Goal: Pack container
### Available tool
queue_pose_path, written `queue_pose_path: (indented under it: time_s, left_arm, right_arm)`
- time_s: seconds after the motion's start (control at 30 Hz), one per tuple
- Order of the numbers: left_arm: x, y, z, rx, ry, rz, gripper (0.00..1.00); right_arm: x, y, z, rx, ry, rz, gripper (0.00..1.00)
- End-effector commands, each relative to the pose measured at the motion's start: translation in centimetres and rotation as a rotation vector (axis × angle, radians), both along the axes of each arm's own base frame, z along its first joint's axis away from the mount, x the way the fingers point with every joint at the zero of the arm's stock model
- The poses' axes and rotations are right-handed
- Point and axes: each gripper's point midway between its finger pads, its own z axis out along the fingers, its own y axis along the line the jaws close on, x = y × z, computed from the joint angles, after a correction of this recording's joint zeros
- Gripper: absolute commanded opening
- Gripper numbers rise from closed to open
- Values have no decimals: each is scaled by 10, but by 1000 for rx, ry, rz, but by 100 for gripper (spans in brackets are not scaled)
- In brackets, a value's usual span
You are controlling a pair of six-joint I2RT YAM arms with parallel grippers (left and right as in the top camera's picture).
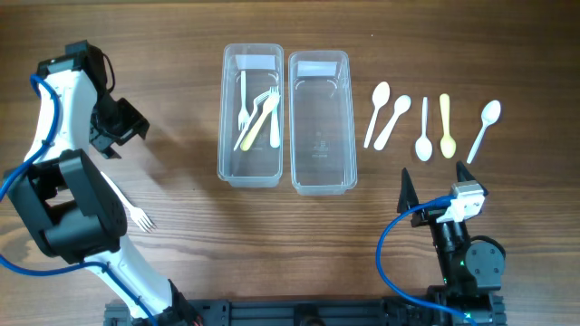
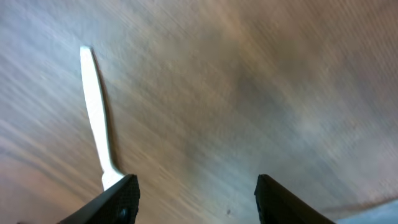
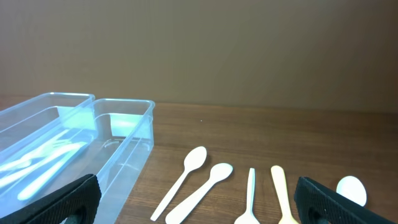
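Observation:
Two clear plastic containers stand side by side mid-table. The left container [image 1: 224,118] holds several white and cream forks [image 1: 258,116]. The right container [image 1: 319,136] holds nothing. Several white and cream spoons [image 1: 424,131] lie in a row to its right. A white fork [image 1: 138,215] lies on the table at the left, partly under the left arm; its handle shows in the left wrist view [image 2: 96,118]. My left gripper [image 1: 122,127] [image 2: 196,199] is open and empty above bare wood. My right gripper [image 1: 435,181] [image 3: 196,202] is open and empty, just in front of the spoons [image 3: 202,190].
In the right wrist view both containers [image 3: 130,134] sit at the left, with the spoons spread across the wood to the right. The left arm's base and links [image 1: 72,213] fill the table's left front.

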Motion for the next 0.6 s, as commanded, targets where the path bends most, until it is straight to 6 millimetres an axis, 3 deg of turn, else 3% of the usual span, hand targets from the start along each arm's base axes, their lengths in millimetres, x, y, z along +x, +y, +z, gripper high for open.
queue_pose_path:
  time_s: [0.0, 0.13, 0.37, 0.47, 0.57]
  left_arm:
    - [-16, -11, 6, -54, 44, -11, 62]
    - [-26, -13, 29, -45, 25, -28, 63]
    - [-39, -10, 101, 58, -195, -25, 65]
    - [-54, -13, 103, 84, -251, -6, 65]
    - [-73, -18, 82, 83, -253, 10, 66]
  right_arm:
    - [0, -3, 0, 1, -3, -15, 100]
    - [0, -3, 0, 1, -3, -15, 100]
    - [0, -3, 0, 0, -3, -15, 100]
    - [0, -3, 0, 0, -3, -15, 100]
    - [0, -3, 0, 1, -3, -15, 100]
